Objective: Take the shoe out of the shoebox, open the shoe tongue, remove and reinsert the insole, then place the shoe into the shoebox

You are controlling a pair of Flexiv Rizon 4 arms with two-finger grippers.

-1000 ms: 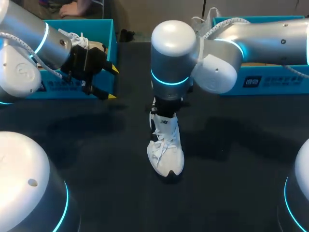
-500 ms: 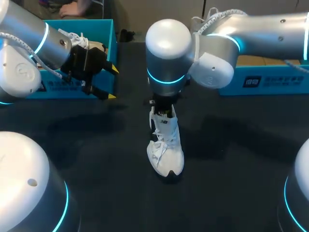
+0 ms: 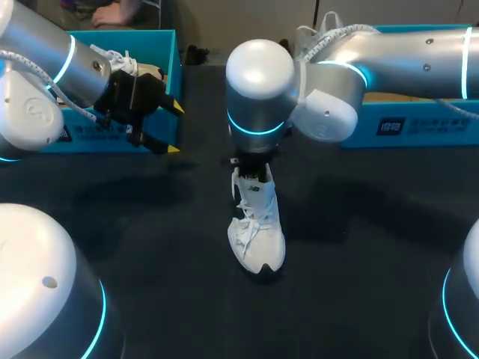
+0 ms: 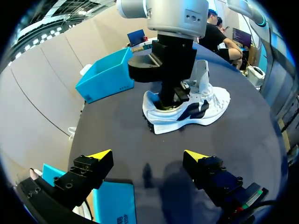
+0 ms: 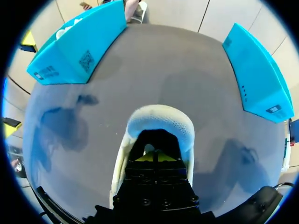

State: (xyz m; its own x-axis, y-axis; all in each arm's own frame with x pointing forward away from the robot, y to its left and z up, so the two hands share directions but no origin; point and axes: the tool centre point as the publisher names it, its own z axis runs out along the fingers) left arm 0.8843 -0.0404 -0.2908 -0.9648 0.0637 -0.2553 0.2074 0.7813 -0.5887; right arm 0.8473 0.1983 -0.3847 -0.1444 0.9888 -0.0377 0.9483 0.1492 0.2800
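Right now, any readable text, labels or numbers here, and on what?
Nothing reads clearly.
Right box: dark label, white print, too blurred.
Left box: square code and label on its side, too small.
Shoe: mark on the tongue, too small.

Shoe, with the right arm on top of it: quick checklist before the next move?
1. Shoe standing on its sole on the table, outside both boxes: ok.
2. Right gripper lowered into the shoe's opening at the heel end: ok.
3. Tongue raised clear of the opening: ok, going by the left wrist view.
4. Hold on the insole: cannot tell, it is hidden inside the shoe.
5. Shoe braced against lifting: not ok. The left gripper is open and well away from it, by the left shoebox.
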